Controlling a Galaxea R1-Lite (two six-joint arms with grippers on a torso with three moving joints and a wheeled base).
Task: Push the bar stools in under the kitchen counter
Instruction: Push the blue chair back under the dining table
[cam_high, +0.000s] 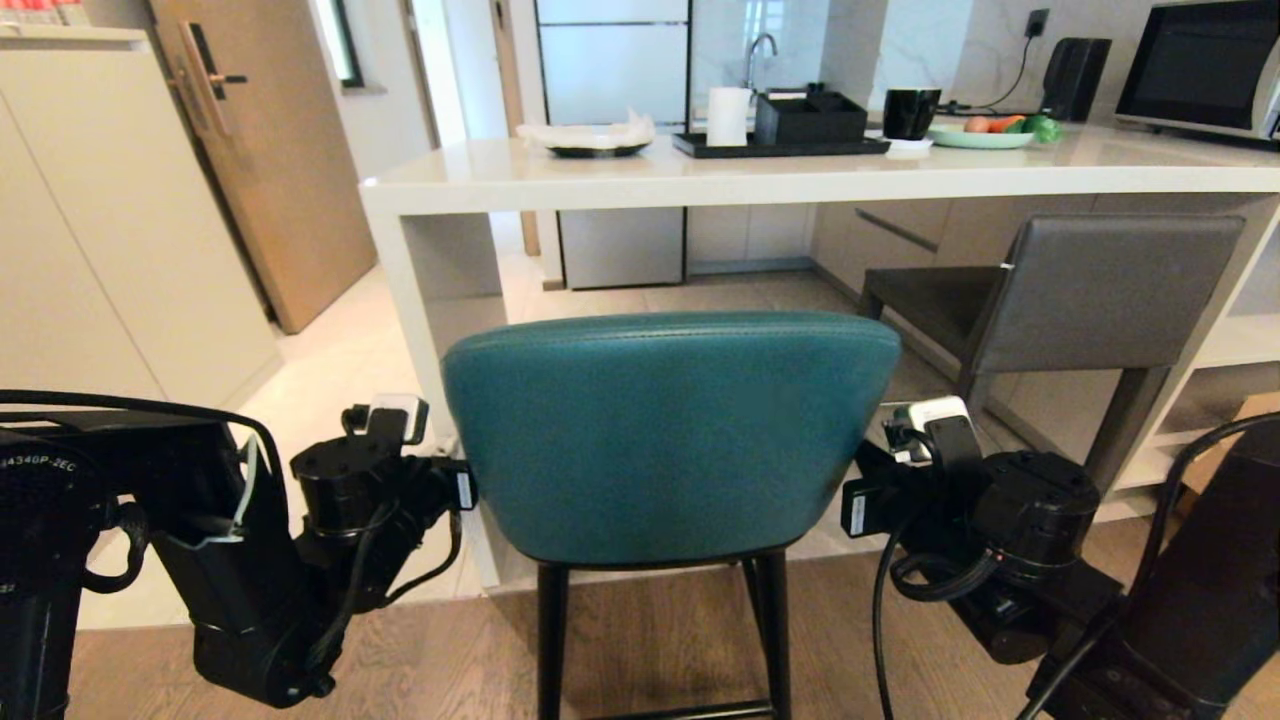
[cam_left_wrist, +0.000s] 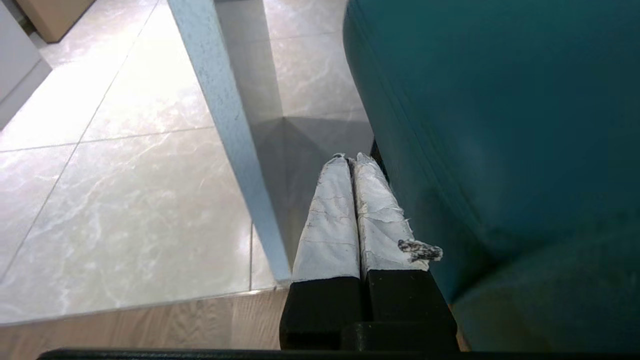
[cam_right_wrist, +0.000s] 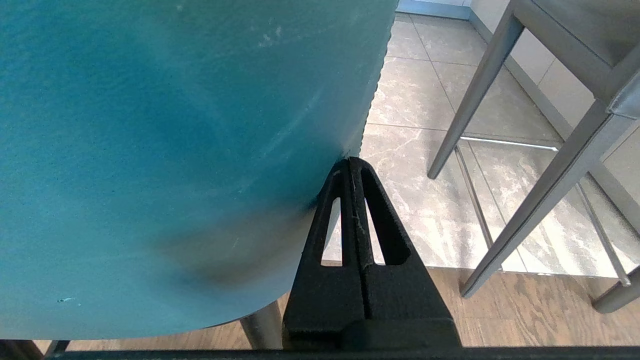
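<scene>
The teal bar stool (cam_high: 670, 435) stands just in front of the white kitchen table (cam_high: 700, 180), at its left end beside the white side panel (cam_left_wrist: 230, 125), its seat not yet under the slab. The left gripper (cam_left_wrist: 352, 159) sits against the stool's left flank, its taped fingers (cam_left_wrist: 330, 215) pressed together and holding nothing. The right gripper (cam_right_wrist: 350, 161) touches the stool's right flank, its black fingers (cam_right_wrist: 380, 225) likewise closed and empty. The grey square-backed stool (cam_high: 1090, 290) is right of the teal stool, tucked under the table.
</scene>
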